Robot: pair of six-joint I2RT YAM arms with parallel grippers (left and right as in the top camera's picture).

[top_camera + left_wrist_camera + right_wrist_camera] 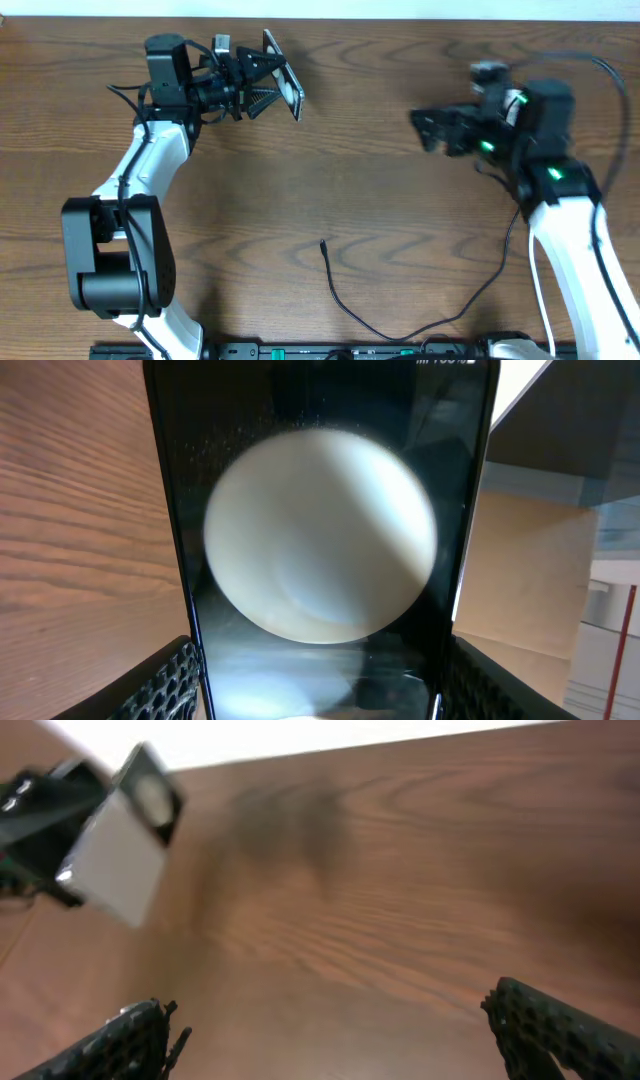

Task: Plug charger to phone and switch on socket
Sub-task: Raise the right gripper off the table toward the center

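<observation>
Black phone (290,88) clamped in left jaws, held up far left | right jaws apart, empty | charger (345,305) loose on desk (400,220), unplugged | socket unseen; plugging and switching remain.

The phone (285,86), black, is held tilted above the bench (400,200). The charger (324,250) lies slack, plug tip free, well apart.

Phone (320,540): glossy black face, one large cream-white circle. Table (400,200): dark brown, wavy wood grain. Cable (333,285): plain black. My left fingers (170,685): black, cross-hatched pads. My right arm (570,250): white shell, black joints, green lights.
</observation>
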